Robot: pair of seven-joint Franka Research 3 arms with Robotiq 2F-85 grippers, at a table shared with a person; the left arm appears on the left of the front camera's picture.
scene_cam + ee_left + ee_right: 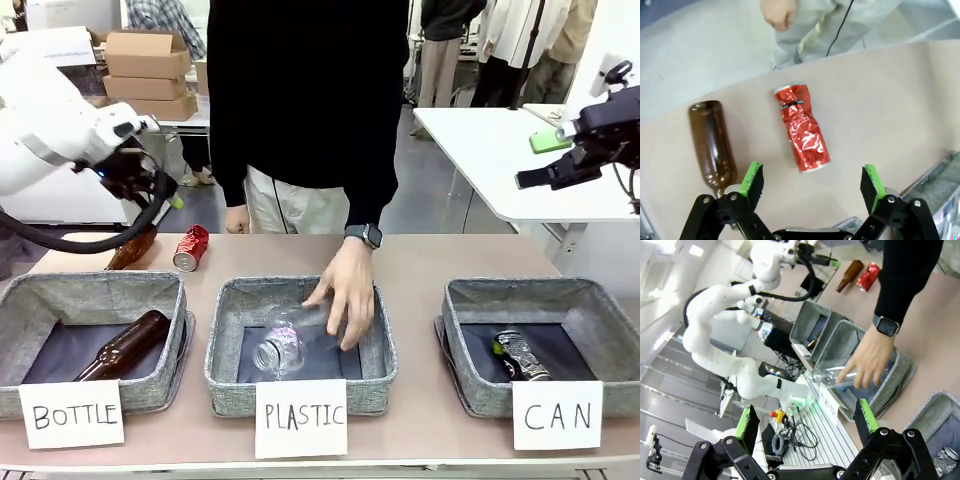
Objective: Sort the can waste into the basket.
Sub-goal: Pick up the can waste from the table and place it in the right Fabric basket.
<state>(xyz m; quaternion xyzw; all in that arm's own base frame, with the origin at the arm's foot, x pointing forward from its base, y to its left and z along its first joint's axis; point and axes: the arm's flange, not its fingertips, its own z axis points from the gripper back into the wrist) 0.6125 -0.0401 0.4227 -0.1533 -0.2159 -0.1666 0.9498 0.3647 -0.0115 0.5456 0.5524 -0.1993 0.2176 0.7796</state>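
Three grey baskets stand in a row along the near edge of the table (450, 262), signed BOTTLE (100, 283), PLASTIC (225, 330) and CAN (460, 300). One dark can (520, 357) lies in the CAN basket. A crumpled red can (191, 248) lies on its side on the bare table behind the BOTTLE basket, just beside a brown bottle (132, 250) that is also lying down. The robot's left hand (812, 175) hangs above this pair with its fingers spread wide and nothing between them; in its wrist view the red can (802, 127) lies between the two green pads and apart from both. The robot's right hand (805, 412) is raised well above the table's right end, likewise spread and empty. A person's hand (345, 290) reaches into the PLASTIC basket and rests on a clear bottle (280, 345). A second brown bottle (125, 347) lies in the BOTTLE basket.
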